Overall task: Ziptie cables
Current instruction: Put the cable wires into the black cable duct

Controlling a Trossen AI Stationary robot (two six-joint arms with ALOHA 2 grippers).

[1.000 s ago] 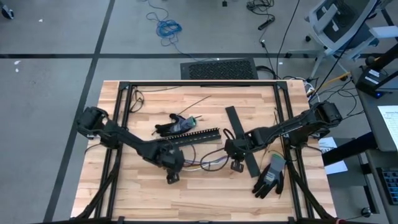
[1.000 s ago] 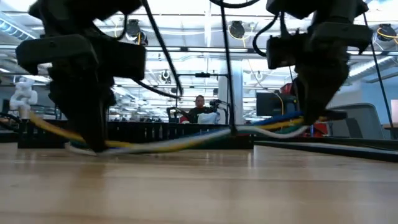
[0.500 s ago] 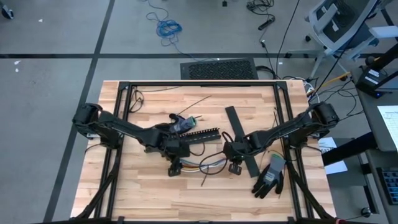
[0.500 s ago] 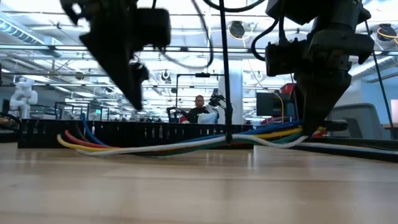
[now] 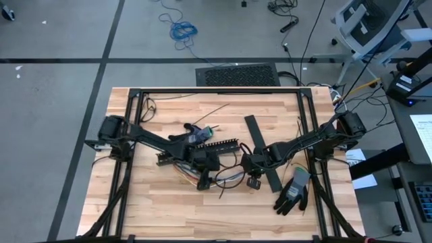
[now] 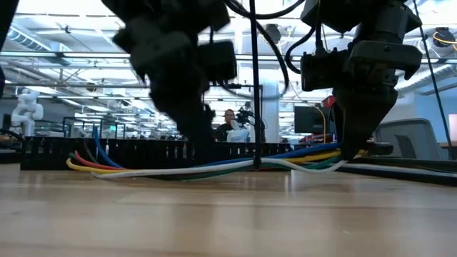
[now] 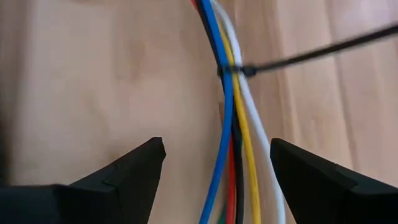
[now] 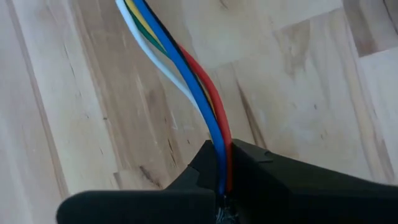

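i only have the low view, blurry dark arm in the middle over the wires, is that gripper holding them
Observer: No. The left gripper is open; the cables run between its fingers untouched.
Operator: is there a ziptie on yet
Observer: Yes, a black ziptie wraps the bundle just ahead of that gripper, its tail sticking out sideways.
Operator: and the other arm
Observer: The right gripper is shut on the cables, the blue and red wires entering between its fingers.
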